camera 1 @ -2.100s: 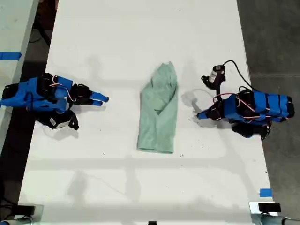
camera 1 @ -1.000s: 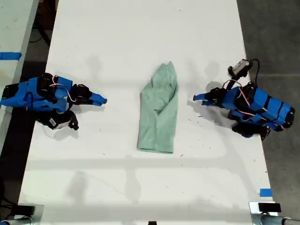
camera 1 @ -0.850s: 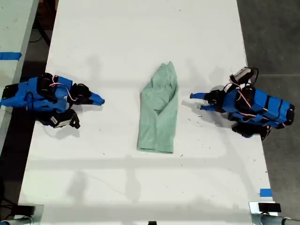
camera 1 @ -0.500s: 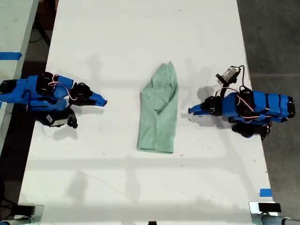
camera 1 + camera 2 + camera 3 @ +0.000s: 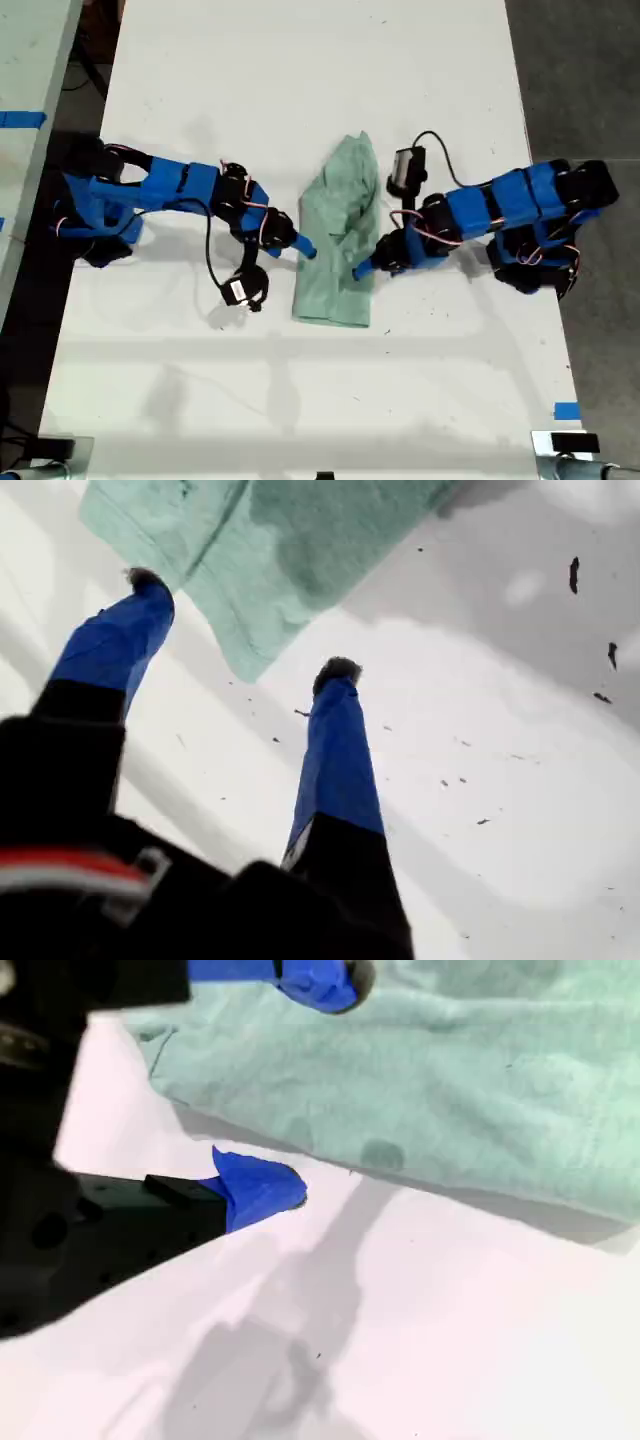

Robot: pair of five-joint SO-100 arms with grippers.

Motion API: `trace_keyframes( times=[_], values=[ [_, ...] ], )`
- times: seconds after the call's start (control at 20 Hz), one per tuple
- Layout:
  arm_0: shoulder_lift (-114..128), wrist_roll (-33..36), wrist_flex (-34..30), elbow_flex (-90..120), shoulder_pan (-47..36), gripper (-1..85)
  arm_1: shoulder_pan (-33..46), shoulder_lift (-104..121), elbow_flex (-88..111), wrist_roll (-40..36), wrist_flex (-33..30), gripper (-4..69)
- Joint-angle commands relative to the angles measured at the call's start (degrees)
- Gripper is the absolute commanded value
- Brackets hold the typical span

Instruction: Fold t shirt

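The t shirt [image 5: 340,230] lies folded into a long narrow shape in the middle of the white table [image 5: 300,80]. My first gripper [image 5: 365,270] reaches in from the exterior view's right and stands open at the shirt's edge. In the first wrist view [image 5: 240,625] its two blue fingers straddle a corner of the t shirt [image 5: 300,540]. My second gripper [image 5: 305,250] comes from the exterior view's left, open at the opposite edge. In the second wrist view [image 5: 295,1088] one finger is over the t shirt [image 5: 450,1070] and the other is above the table beside it.
A strip of blue tape [image 5: 566,410] marks the table near the exterior view's lower right. Dark floor [image 5: 580,80] borders the table on that view's right, and another table with blue tape [image 5: 20,119] stands at its left. Small dark specks [image 5: 575,575] dot the tabletop.
Both arms have stretched out from the table's sides toward the shirt, and both grippers now stand at its edges. The shirt has not moved.
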Motion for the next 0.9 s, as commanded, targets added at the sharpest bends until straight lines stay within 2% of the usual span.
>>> trace_keyframes(
  times=[0.0, 0.25, 0.35, 0.45, 0.75, 0.8, 0.85],
  values=[
    [-7.82, 1.58, -0.18, -16.00, 2.90, 26.0, -2.02, -14.06, -19.69, 2.29, 6.33, 29.8],
    [-17.49, -0.97, -4.31, -19.25, 7.29, 25.0, -4.83, -20.48, -20.48, 5.80, 6.06, 29.0],
    [-21.36, -2.64, -5.36, -19.25, 8.35, 21.2, -5.19, -23.38, -20.74, 6.33, 5.80, 28.9],
    [-23.64, -4.31, -5.63, -19.34, 8.44, -0.1, -5.27, -25.05, -20.48, 5.89, 4.31, 28.9],
    [-24.17, -5.71, -6.15, -20.30, 9.93, -0.1, -4.66, -27.33, -20.04, 4.04, -0.70, 28.1],
    [-24.17, -5.80, -6.33, -20.30, 10.11, -0.1, -4.57, -27.95, -20.04, 3.87, -2.20, 24.7],
    [-24.17, -5.80, -6.59, -20.30, 10.20, -0.1, -4.39, -28.39, -20.04, 3.96, -3.43, 14.1]
  ],
)
